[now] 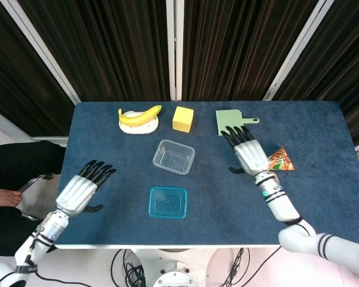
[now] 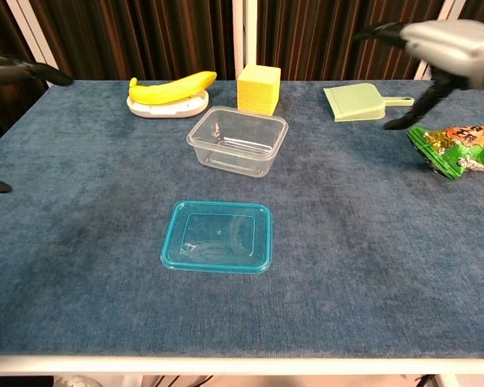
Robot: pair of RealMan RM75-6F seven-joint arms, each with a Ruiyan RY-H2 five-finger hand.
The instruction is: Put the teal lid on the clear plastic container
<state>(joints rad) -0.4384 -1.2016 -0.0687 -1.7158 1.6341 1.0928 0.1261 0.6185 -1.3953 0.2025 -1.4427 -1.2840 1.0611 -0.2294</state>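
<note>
No text can be read; the snack packet (image 2: 460,147) at the right edge of the chest view carries printing too small to make out

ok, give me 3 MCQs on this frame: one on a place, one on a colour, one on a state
1. Where does the teal lid lie?
A. On the table, nearer the front edge than the clear plastic container
B. Snapped onto the container
C. Under the banana

2. What colour is the block beside the banana?
A. Red
B. Yellow
C. White

3. What is the right hand holding?
A. The container
B. The snack packet
C. Nothing

Answers:
1. A: the lid rests flat on the blue table, apart from the container, which stands further back.
2. B: the cube is plainly yellow in both views.
3. C: its fingers are spread over the table with nothing in them, next to the snack packet; the left hand is likewise empty.
</note>
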